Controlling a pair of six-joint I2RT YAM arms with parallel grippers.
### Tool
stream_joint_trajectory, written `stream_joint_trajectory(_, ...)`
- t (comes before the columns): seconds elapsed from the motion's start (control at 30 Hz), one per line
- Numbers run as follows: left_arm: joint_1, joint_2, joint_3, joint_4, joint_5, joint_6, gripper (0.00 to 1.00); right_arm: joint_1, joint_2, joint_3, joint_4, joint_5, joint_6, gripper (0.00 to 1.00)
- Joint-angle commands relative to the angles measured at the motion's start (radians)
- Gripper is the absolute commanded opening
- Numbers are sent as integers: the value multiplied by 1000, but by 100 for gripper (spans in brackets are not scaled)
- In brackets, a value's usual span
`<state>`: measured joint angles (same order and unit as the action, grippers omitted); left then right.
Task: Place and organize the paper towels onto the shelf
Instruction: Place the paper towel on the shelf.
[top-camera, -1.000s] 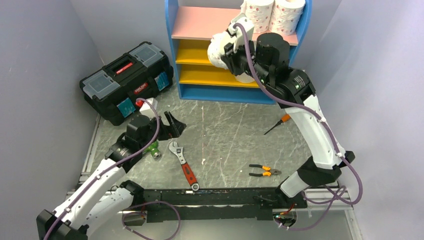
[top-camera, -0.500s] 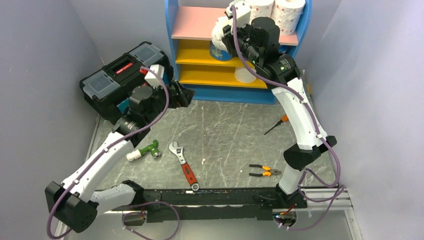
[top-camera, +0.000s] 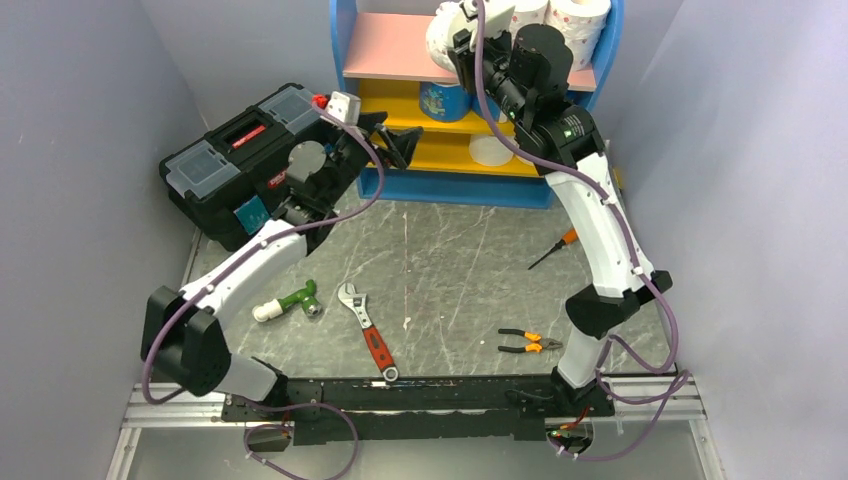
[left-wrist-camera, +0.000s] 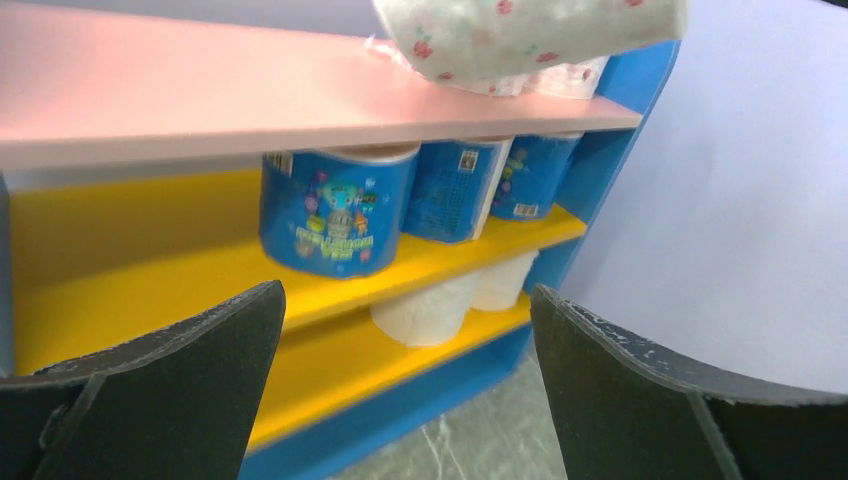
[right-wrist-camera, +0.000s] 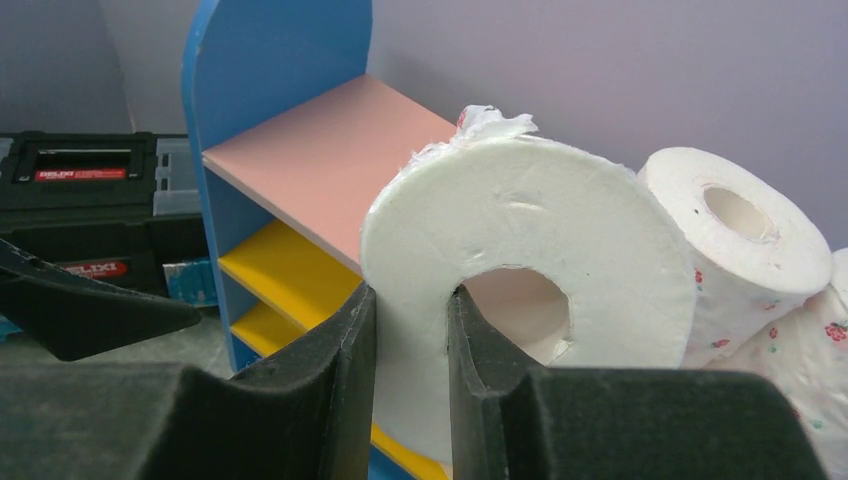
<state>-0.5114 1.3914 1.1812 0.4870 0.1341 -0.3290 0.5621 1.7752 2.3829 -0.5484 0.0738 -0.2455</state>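
Above the marbled surface (top-camera: 450, 250), the right gripper (right-wrist-camera: 411, 335), pinching a paper towel roll (right-wrist-camera: 600, 250) by its wall, has risen slightly at the shelf's (top-camera: 343, 70) pink top board (top-camera: 390, 45), beside two dotted rolls (top-camera: 575, 20); release looks near. The left gripper (left-wrist-camera: 405, 370), spread and empty, has swung toward the shelf.

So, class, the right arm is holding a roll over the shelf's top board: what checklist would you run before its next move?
1. Right jaws shut on the held roll, gripping through its core: ok.
2. Bare space on the pink board beside the two dotted rolls: ok.
3. Held roll upright like those neighbours: not ok, tilted.
4. Held roll touching the board: cannot tell.
5. Left jaws open, empty, apart from the shelf: ok.
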Motion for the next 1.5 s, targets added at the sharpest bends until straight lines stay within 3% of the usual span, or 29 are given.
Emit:
stream_joint_trajectory(0.0, -26, 56, 1, 360, 44, 148, 99, -16, 3, 18, 129, 13, -18, 20)
stream_joint_trajectory(0.33, -84, 141, 93, 450, 15, 453, 99, -16, -24, 4, 60, 52, 38, 21)
stream_joint_trajectory(0.53, -94, 221, 160, 503, 31, 541, 99, -16, -16, 38, 14, 58, 81, 22)
stream_joint_trajectory(0.83, -145, 377, 323, 453, 18, 707, 99, -16, 14, 31, 22, 81, 73, 23)
stream_joint_trajectory(1.07, -149, 479, 417, 478, -23, 725, 99, -18, 23, 33, 27, 83, 82, 25)
stream_joint_trajectory(1.47, -151, 514, 464, 594, -43, 632, 99, -19, 13, 7, 37, 95, 83, 30)
